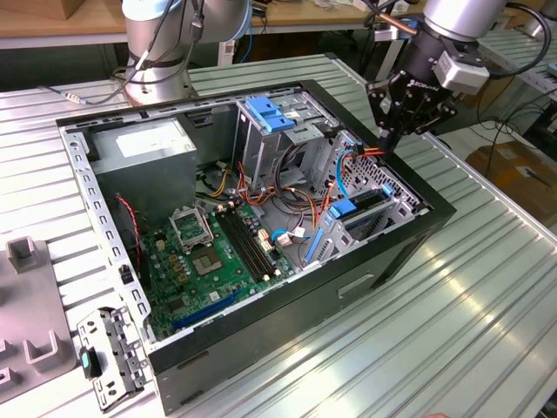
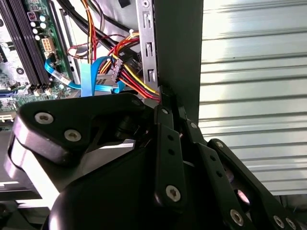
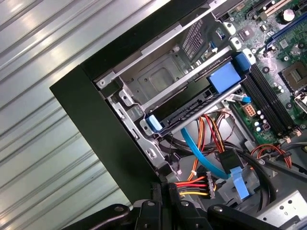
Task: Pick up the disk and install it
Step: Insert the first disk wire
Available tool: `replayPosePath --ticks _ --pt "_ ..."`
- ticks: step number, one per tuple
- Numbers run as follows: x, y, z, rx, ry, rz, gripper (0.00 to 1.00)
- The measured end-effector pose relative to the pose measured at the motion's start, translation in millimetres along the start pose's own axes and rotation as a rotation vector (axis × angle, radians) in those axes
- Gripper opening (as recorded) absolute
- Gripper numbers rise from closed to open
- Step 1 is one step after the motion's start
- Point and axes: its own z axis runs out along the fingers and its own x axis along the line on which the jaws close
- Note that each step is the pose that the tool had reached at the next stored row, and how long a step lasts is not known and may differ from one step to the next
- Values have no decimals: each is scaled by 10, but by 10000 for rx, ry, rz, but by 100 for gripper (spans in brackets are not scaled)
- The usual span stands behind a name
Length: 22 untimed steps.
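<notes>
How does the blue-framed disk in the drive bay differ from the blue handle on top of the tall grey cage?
The disk sits low in the bay near the case's front corner; the blue handle stands highest in the case. The disk is dark with blue at its edges; the handle is blue throughout. Both have bright blue plastic.

No print can be read except ROBOTIQ on the gripper; the white label on the power supply point(image 1: 146, 139) carries marks too small to make out; likewise the circuit board point(image 1: 209, 252).

Gripper point(image 1: 389, 139) fingertips in view above case wall point(image 1: 435, 205).
</notes>
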Motion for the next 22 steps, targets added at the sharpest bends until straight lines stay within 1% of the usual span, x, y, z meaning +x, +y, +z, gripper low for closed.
replayPosePath --ticks 11,14,22 --pt "-73 53 0 1 0 13 17" --pt "-73 53 0 -7 3 374 17" --pt "-74 53 2 -32 12 1565 17"
